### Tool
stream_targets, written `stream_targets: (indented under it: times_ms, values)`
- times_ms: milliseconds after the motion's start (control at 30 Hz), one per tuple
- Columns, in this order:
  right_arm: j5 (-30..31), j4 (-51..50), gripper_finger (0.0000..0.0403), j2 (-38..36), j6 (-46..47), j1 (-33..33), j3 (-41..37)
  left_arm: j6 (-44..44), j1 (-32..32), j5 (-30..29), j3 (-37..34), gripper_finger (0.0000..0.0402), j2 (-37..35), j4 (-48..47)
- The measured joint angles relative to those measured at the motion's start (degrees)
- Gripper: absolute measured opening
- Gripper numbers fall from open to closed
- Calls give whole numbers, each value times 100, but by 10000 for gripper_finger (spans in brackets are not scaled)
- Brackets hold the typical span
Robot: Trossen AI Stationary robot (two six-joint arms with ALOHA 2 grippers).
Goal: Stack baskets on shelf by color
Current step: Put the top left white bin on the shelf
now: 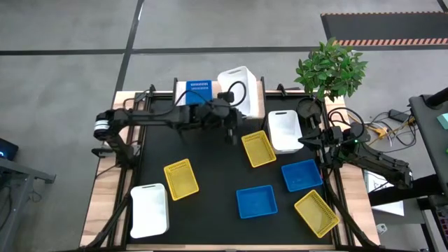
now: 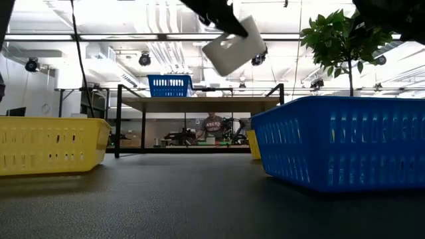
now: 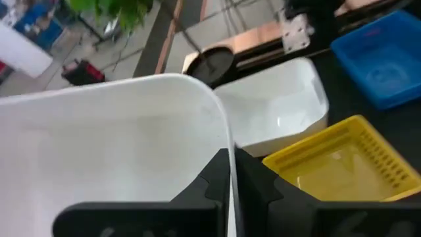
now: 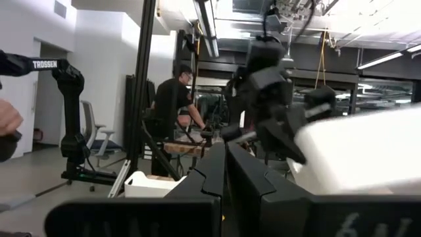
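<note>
My left gripper [image 1: 225,105] is shut on a white basket [image 1: 238,86] and holds it in the air over the shelf [image 2: 199,103] at the table's far edge. In the low view the white basket [image 2: 232,45] hangs tilted, well above the plank. A blue basket [image 2: 170,85] rests by its bottom on the shelf's left part. My right gripper [image 4: 225,164] waits shut with nothing in it at the table's right side, beside another white basket [image 1: 283,131]. My left gripper pinches the white basket's rim and side wall [image 3: 230,141], one finger [image 3: 214,181] inside the basket and one finger [image 3: 258,181] outside. The fingers slant down from the table's left. The basket is lifted clear of everything and tilted.
On the black tabletop lie yellow baskets [image 1: 181,178] [image 1: 258,148] [image 1: 316,213], blue baskets [image 1: 302,175] [image 1: 256,201] and a white basket [image 1: 149,210]. A potted plant [image 1: 330,68] stands at the far right corner. A person [image 2: 212,126] sits in the room behind.
</note>
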Motion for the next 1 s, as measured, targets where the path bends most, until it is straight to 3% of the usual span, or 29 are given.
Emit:
stream_targets:
  times_ms: [333, 1000]
  values:
    - [0, -30, 9, 4, -7, 0, 0, -15, 414, 26, -32, 0, 300, -357]
    - [0, -104, 9, 7, -7, 0, 0, -215, 547, 2, -42, 0, 301, -647]
